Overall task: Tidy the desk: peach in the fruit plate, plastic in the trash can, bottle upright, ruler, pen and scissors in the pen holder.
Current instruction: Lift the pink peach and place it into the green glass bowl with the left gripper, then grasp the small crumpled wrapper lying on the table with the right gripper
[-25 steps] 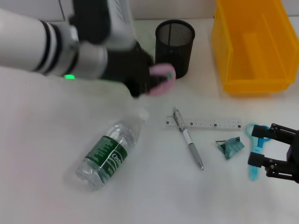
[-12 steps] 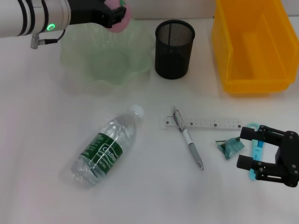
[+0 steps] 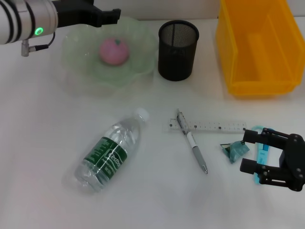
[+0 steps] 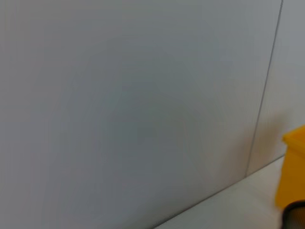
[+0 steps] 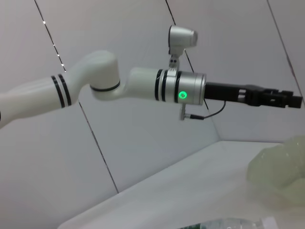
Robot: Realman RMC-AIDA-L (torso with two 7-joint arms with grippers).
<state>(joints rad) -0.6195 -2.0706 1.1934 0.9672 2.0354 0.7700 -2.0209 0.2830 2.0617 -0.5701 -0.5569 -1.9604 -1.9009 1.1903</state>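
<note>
Head view, left gripper (image 3: pixel 112 14): released, raised beside fruit plate (image 3: pixel 76 45).
Peach (image 3: pixel 113 51): resting in plate.
Right gripper (image 3: pixel 250 152): spread apart, over scissors (image 3: pixel 261 149) beside plastic (image 3: pixel 235 150).

Head view downward; wrist views sideways, perhaps wallward.

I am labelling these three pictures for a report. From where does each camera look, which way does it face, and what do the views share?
Head view: from above, facing down at the desk; shows left gripper beside the fruit plate and right gripper over the scissors.
Left wrist view: faces the wall; no own fingers visible.
Right wrist view: faces across the desk at the left arm.
Shared: trash can, also in the left wrist view; fruit plate, also in the right wrist view.
</note>
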